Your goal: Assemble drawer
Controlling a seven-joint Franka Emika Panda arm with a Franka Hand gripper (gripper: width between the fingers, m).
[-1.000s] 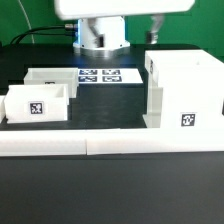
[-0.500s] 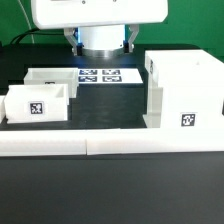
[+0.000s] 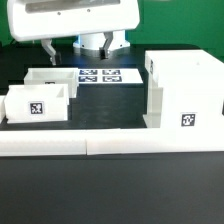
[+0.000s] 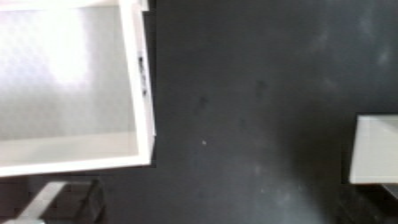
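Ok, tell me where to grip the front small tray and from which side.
Grip the front tray by a thin upright side wall, coming down from above: its open top lets one of the jaws go inside, one outside. The wall on the exterior view's right probably suits best; the border wall crowds its tagged face.

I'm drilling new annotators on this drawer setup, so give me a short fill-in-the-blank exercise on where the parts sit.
1. The housing stands on the exterior view's ____ side.
2. On the other side sit ____ small trays, the front tray and the rear tray.
3. The marker board is white; the table under it is ____.

Missing words: right; two; black.
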